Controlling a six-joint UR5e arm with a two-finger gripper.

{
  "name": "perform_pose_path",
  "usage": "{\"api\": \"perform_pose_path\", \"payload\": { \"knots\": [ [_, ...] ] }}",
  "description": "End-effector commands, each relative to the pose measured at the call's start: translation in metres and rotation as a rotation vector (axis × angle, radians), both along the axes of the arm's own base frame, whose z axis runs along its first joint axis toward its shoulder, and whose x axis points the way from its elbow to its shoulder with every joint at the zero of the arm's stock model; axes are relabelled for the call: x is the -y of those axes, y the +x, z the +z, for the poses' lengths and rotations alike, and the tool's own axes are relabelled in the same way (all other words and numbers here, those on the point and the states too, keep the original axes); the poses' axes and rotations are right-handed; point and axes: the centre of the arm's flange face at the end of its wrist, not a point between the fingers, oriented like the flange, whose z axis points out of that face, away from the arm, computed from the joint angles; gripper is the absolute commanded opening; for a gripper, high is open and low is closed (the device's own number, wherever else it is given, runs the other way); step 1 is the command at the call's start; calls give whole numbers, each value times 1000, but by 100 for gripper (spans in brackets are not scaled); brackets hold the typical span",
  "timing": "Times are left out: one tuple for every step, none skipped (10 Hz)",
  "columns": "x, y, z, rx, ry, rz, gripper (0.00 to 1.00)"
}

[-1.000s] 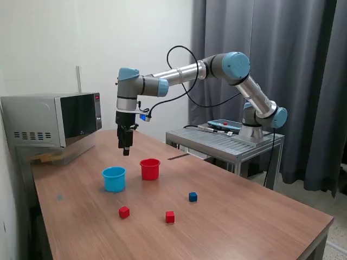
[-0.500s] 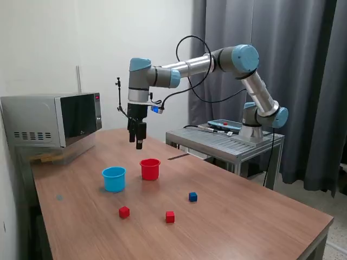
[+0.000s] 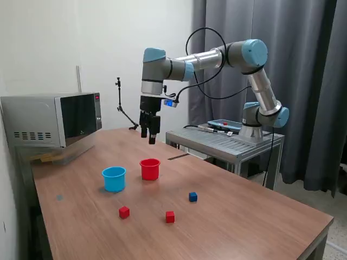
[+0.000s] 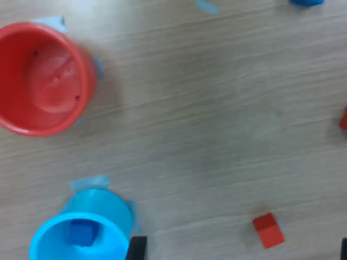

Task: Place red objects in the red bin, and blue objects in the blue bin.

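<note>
- My gripper hangs in the air above the far part of the wooden table, higher than the red cup and a little toward its near side. It carries nothing that I can see, and the fingers are parted.
- The red cup stands upright, just beside the light blue cup, which is on the exterior view's left of it. The two are apart, not touching.
- On my wrist view the red cup is bare inside, while the light blue cup holds one dark blue cube.
- A second dark blue cube lies on the table, nearer the camera and to the exterior view's right of the red cup.
- Two red cubes lie nearer still: one in front of the light blue cup, the other to its right. They are well apart from both cups.
- A microwave sits at the table's far left.
</note>
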Motion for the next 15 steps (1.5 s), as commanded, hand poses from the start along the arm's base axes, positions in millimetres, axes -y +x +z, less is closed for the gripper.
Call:
{"api": "perform_pose_path", "payload": {
  "knots": [
    [18,8,9,-5,-7,-41,100],
    [31,13,11,-4,-12,-45,100],
    [39,16,13,-4,-15,-58,100],
    [44,19,14,-1,-23,-102,100],
    [48,21,14,1,-26,-128,100],
    [59,27,17,4,-30,-147,100],
    [65,33,15,21,-33,-176,100],
    [73,41,18,25,-35,-184,100],
    [78,48,17,35,-36,-188,100],
    [89,56,16,44,-37,-194,100],
    [94,60,19,43,-38,-194,100],
    [107,67,13,57,-37,-189,100],
    [117,74,7,73,-39,-189,100],
    [128,80,0,87,-39,-181,100],
    [130,83,-6,96,-37,-178,100]
  ]
}}
